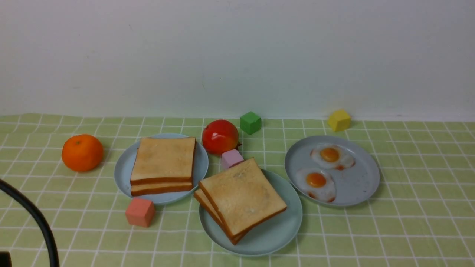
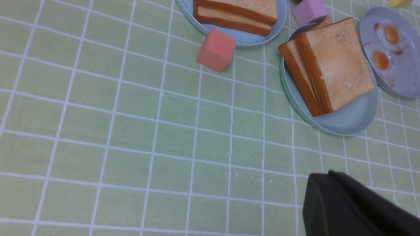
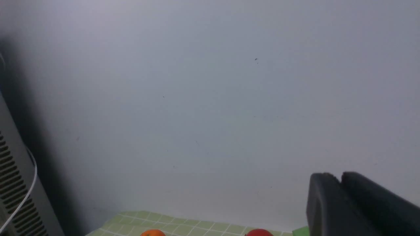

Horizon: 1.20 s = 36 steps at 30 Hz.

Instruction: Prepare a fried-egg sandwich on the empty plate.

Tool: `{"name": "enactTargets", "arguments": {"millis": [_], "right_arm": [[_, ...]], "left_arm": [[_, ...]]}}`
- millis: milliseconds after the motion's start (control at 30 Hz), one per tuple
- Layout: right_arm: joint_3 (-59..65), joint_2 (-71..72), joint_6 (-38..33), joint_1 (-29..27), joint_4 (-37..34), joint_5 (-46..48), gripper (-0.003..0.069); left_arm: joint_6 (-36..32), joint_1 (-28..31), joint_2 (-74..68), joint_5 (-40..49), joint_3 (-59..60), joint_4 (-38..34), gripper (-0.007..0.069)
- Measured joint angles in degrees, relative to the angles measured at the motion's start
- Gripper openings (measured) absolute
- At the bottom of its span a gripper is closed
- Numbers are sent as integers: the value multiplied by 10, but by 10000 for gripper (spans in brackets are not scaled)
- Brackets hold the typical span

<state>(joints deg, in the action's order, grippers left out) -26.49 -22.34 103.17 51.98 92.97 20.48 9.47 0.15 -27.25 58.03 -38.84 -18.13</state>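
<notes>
1. Front: sandwich (image 1: 243,194), two stacked slices with the filling hidden, lies on the mint plate (image 1: 276,237), its left corner over the rim. Blue plate (image 1: 124,168) with toast (image 1: 163,159) sits to the left. Grey plate (image 1: 356,185) with two eggs (image 1: 321,181) sits to the right. Tomato (image 1: 219,136) and pink cube (image 1: 231,158) are just behind the mint plate.
2. Left wrist: left gripper (image 2: 328,173) hangs over bare cloth (image 2: 131,131), fingers pressed together, empty. The sandwich on the mint plate is well apart from it.
3. Right wrist: right gripper (image 3: 339,177) faces the wall (image 3: 210,98), fingers closed together, empty. The sandwich is out of frame.
</notes>
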Motion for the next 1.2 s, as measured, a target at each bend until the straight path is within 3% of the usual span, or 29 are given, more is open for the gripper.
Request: {"name": "enactTargets", "arguments": {"millis": [200,500,667,800,867,1100,1200], "right_arm": [[0,0,0,0,0,-9,90],[0,0,3,0,2,-12,102],[0,0,4,0,4,-12,109],[0,0,4,0,5,-12,113],[0,0,4,0,5,-13,116],[0,0,5,0,5,-16,123],[0,0,5,0,5,-18,129]], "left_arm": [[0,-59,0,1,0,15,-13],[1,-65,0,-15,0,47,-13],[0,-40,50,-166,43,118,-13],[0,-34,159,-385,154,162,-13],[1,-34,196,-443,209,177,-13],[1,-33,269,-483,385,257,-11],[1,-33,278,-409,402,234,-11]]}}
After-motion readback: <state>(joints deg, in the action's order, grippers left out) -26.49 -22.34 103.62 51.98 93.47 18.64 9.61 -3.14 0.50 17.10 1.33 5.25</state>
